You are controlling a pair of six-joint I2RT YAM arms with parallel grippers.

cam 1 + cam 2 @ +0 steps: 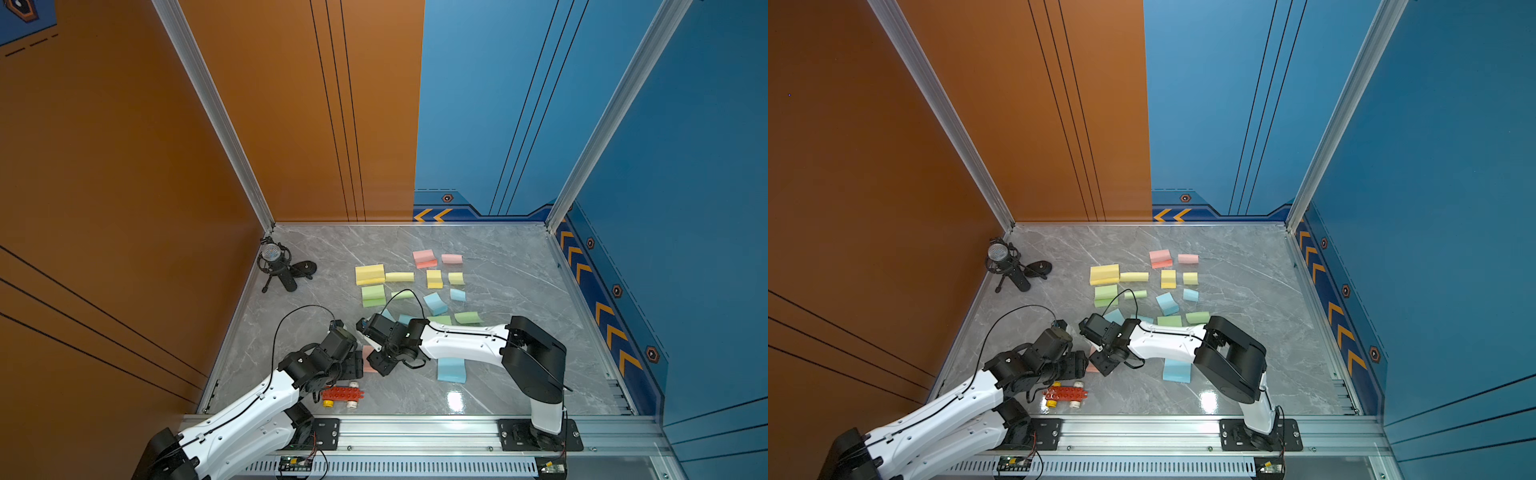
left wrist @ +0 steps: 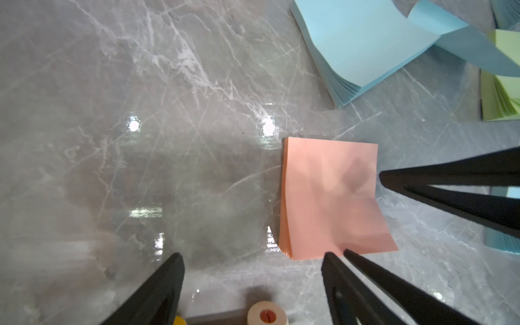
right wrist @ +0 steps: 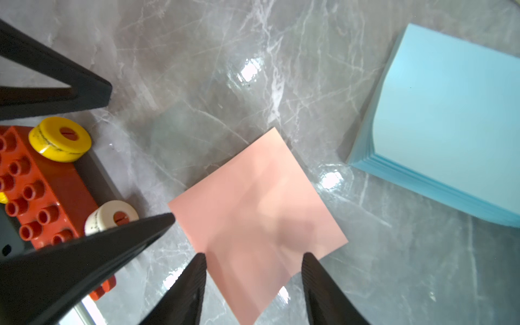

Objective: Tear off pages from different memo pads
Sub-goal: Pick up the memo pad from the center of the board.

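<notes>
A pink memo pad [image 2: 329, 197] lies flat on the grey marble table, also seen in the right wrist view [image 3: 259, 202] and half hidden under the wrists in a top view [image 1: 367, 358]. My left gripper [image 2: 252, 256] is open, one fingertip [image 2: 327, 257] at the pad's near edge and the other over bare table. My right gripper [image 3: 254, 254] is open too, its jaws standing either side of a corner of the pad, just above it. Further back lie more memo pads, such as yellow [image 1: 370, 274] and green [image 1: 373, 295], with loose curled pages [image 1: 399, 276] beside them.
A large blue pad [image 1: 451, 370] lies right of the pink one, under the right arm. A red toy brick car [image 1: 343, 395] stands close to the left gripper near the front rail. A microphone on a tripod [image 1: 274, 262] stands at the back left corner.
</notes>
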